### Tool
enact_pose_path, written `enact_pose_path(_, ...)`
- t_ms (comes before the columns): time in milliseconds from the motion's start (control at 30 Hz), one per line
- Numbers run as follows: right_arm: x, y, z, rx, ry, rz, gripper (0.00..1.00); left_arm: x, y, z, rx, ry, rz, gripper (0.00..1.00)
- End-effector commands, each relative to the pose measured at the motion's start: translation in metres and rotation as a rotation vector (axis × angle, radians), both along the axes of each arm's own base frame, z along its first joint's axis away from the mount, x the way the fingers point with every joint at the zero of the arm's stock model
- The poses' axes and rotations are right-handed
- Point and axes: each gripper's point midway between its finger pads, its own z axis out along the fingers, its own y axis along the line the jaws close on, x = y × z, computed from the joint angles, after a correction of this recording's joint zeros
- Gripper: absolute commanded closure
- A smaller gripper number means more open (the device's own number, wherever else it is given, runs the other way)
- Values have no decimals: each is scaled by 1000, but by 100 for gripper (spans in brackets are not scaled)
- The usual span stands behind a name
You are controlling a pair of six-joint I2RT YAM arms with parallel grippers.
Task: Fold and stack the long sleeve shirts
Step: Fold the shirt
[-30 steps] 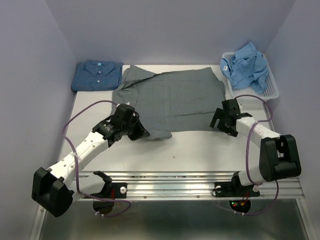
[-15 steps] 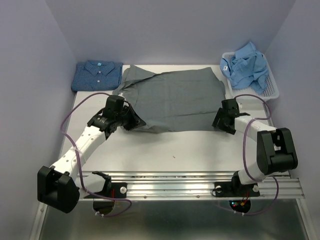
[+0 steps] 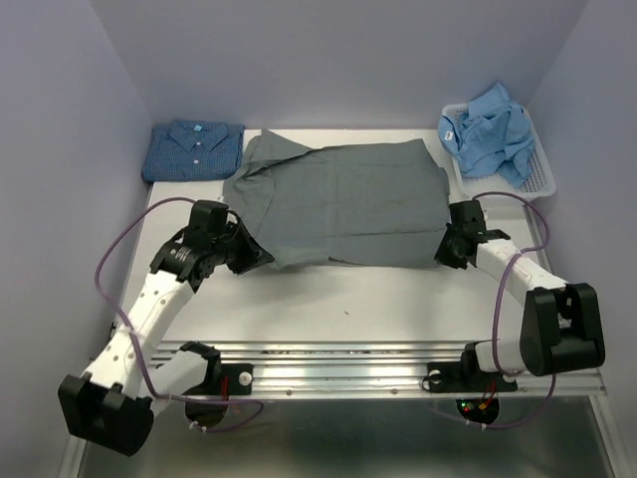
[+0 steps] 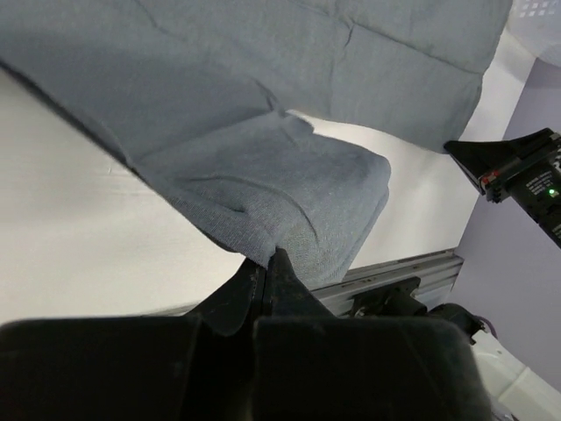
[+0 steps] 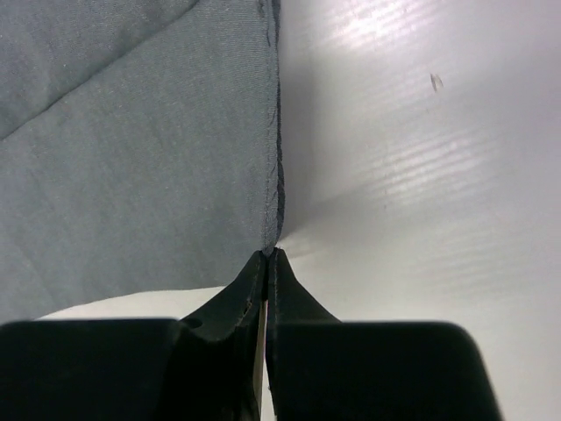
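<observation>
The grey long sleeve shirt lies spread across the middle of the table, collar to the left. My left gripper is shut on its near left corner; in the left wrist view a fold of grey cloth bunches at the left gripper. My right gripper is shut on the shirt's near right hem corner, and the hem edge runs straight into the closed right gripper. A dark blue dotted shirt sits folded at the back left. A light blue shirt is crumpled in the basket.
The white mesh basket stands at the back right by the wall. Purple walls close in on the left, back and right. A metal rail with both arm bases runs along the near edge. Bare white table lies in front of the grey shirt.
My right gripper moved up to the shirt's right hem corner and shut on it. My left gripper pulled its cloth corner leftward and back, flattening the near left fold.
</observation>
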Motion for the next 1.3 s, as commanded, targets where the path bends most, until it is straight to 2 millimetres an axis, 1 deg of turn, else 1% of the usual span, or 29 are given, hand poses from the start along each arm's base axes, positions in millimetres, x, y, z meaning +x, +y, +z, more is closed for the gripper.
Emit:
enact_pose_path(0,-46,-3,2,1,151,-9,99,-36,18,12,1,48,82,100)
enact_pose_path(33,-53,-5,7,-3,167,-14,99,-41,20,10,-5,61,94,100)
enact_pose_path(67,-68,-7,8,-12,224,-19,99,-50,19,13,-33,75,102,100)
enact_pose_path(133,-80,-8,13,-15,250,-20,99,-58,20,16,-49,87,119,100)
enact_pose_path(167,-89,-8,18,-10,263,-18,99,-65,22,19,-57,93,123,100)
enact_pose_path(200,-93,-7,21,-4,268,-12,99,-68,23,20,-59,94,127,100)
enact_pose_path(300,-100,-5,32,10,267,12,99,-72,25,23,-59,98,136,100)
enact_pose_path(433,-94,-9,44,-19,234,28,99,-60,17,26,-60,73,90,100)
enact_pose_path(467,-86,-8,50,-16,203,39,99,-54,15,28,-53,58,71,100)
enact_pose_path(500,-81,-6,52,-12,185,40,99,-43,13,35,-59,11,65,100)
enact_pose_path(533,-75,-5,55,-5,167,43,99,-36,11,39,-59,-16,59,100)
enact_pose_path(567,-63,-2,63,7,123,49,99,-25,8,43,-55,-32,51,100)
enact_pose_path(600,-57,0,64,10,116,51,99,-14,7,50,-43,-80,40,100)
enact_pose_path(633,-50,0,67,10,98,48,99,-2,6,53,-31,-92,37,100)
enact_pose_path(667,-38,-2,76,-4,59,42,99,6,6,55,-12,-115,24,100)
enact_pose_path(700,-32,-5,76,-20,60,35,99,19,3,57,2,-127,18,100)
enact_pose_path(800,-13,-10,88,-51,9,11,99,42,6,57,50,-154,0,100)
enact_pose_path(833,-8,-10,88,-52,5,10,99,53,6,57,62,-156,2,100)
enact_pose_path(900,4,-8,92,-48,-27,9,99,70,11,60,76,-187,11,100)
enact_pose_path(967,14,-9,89,-54,-29,-2,99,90,18,64,84,-221,42,100)
enact_pose_path(1033,25,-11,93,-64,-50,-20,99,103,24,65,89,-241,60,100)
enact_pose_path(1067,31,-12,91,-72,-54,-32,99,112,25,63,91,-242,64,100)
enact_pose_path(1100,33,-13,91,-75,-55,-34,99,122,24,68,83,-270,62,100)
enact_pose_path(1133,38,-13,94,-79,-64,-40,99,131,23,64,87,-267,61,100)
enact_pose_path(1167,43,-14,94,-80,-75,-45,99,137,22,65,86,-281,57,100)
enact_pose_path(1200,46,-13,91,-79,-70,-47,99,145,19,69,78,-305,51,100)
enact_pose_path(1233,52,-12,91,-76,-85,-50,99,153,17,64,77,-293,48,100)
enact_pose_path(1267,56,-12,91,-73,-91,-50,99,156,14,62,71,-293,36,100)
